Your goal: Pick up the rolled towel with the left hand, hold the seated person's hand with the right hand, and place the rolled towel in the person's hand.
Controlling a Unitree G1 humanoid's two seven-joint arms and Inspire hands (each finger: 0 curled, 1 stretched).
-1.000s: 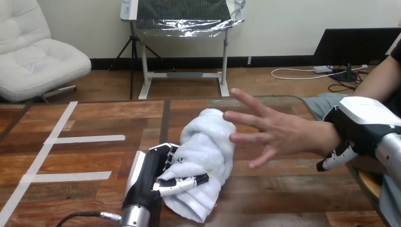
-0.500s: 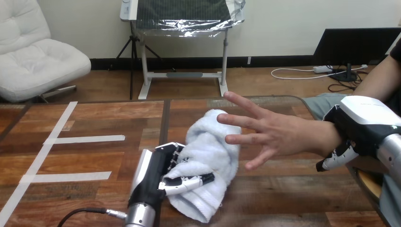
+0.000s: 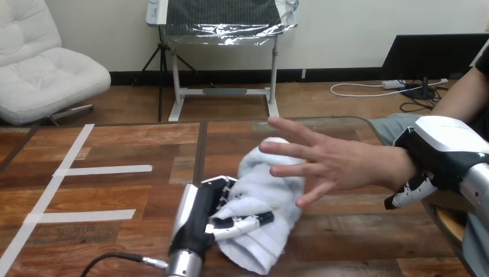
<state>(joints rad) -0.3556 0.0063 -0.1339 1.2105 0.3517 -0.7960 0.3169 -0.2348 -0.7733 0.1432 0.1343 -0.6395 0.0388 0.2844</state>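
White rolled towel (image 3: 268,193) sits clamped in your left hand (image 3: 199,216), your right hand (image 3: 441,150) clasps the person's wrist (image 3: 401,166), and only placement into the person's hand (image 3: 334,164), spread open, is outstanding.

Grips the rolled towel (image 3: 271,193) with the left hand (image 3: 199,222), fingers curled round its near part. Clasps the person's wrist (image 3: 403,167) with the right hand (image 3: 441,153). Holds the towel's far end right at the spread fingers of the person's hand (image 3: 337,164).
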